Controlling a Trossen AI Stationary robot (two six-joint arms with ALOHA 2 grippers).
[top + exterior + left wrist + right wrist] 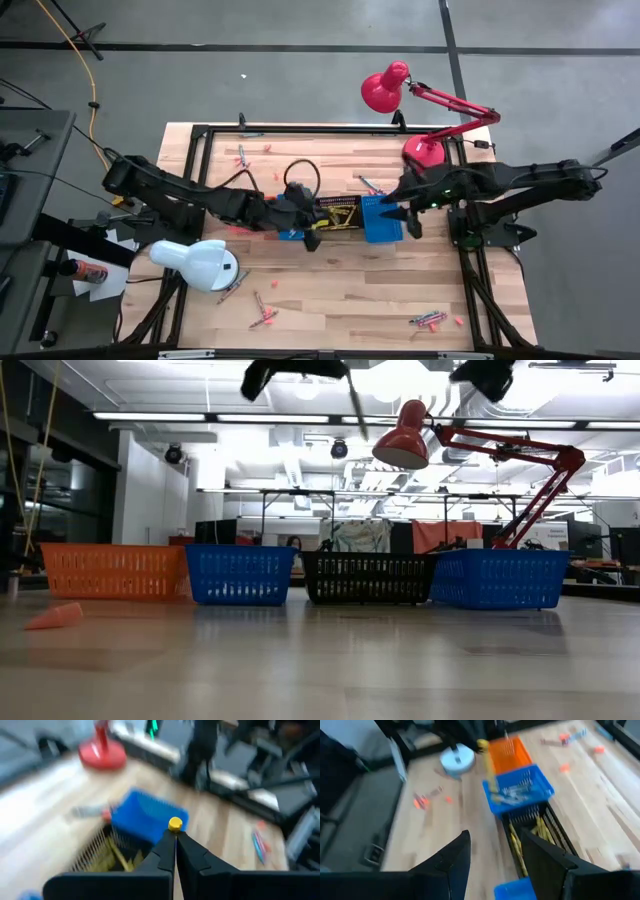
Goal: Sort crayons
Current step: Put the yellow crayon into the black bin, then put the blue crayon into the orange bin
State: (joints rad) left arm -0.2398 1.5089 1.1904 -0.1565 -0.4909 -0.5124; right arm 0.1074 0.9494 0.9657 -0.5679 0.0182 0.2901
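My left gripper hovers over the black mesh basket and is shut on a yellow crayon. The crayon also shows in the low view and in the right wrist view. The black basket holds several yellow crayons. My right gripper is open and empty above the right blue basket; its fingers stand apart. In the low view the baskets stand in a row: orange, blue, black, blue. My left gripper pinches the yellow crayon between its two fingertips; one end of it sticks out just past the tips. The crayon is lifted clear, high above the baskets, and slants downward below the gripper.
Loose crayons lie at the far left, behind the baskets, near front and front right. A white lamp stands at the left edge and a red lamp at the far right. A small orange piece lies near the camera.
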